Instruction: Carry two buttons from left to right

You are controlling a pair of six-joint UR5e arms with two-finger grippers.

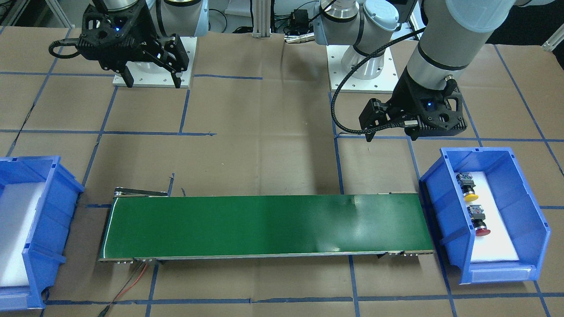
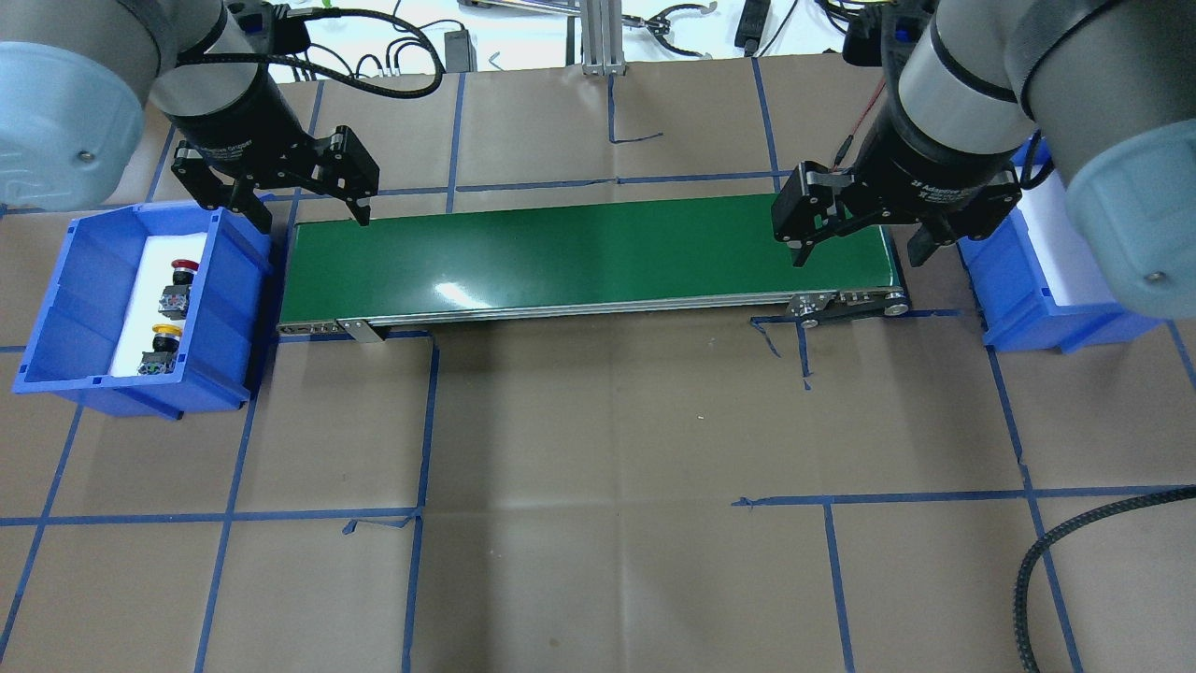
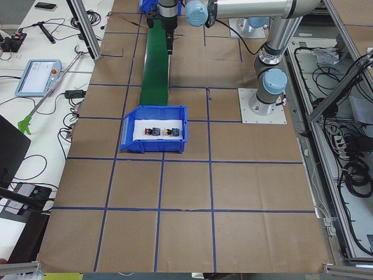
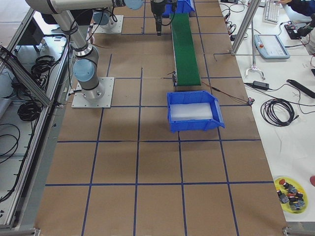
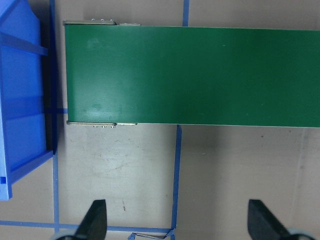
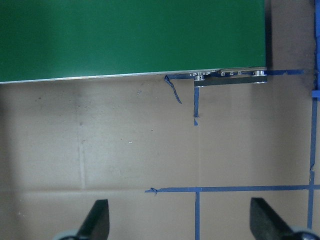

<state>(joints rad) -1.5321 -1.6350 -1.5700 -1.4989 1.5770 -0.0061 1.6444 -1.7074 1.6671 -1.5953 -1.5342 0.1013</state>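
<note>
1. My overhead view shows the red-capped button (image 2: 184,268) and the yellow-capped button (image 2: 167,332) lying in the left blue bin (image 2: 56,308); the left wrist view catches only that bin's wall
2. The left end effector (image 2: 310,215) hangs with its fingers wide apart and nothing between them, above the surface near the left end of the green belt (image 2: 579,252)
3. The right end effector (image 2: 858,254) is spread too, and its wrist view shows bare surface beneath
4. The right blue bin (image 4: 194,123) shows its white lining from the right side view

Grey arms (image 2: 953,65), pale-blue caps (image 2: 56,112), blk left gripper (image 2: 313,221) + right gripper (image 2: 860,259), braided cables (image 1: 332,105)
</note>
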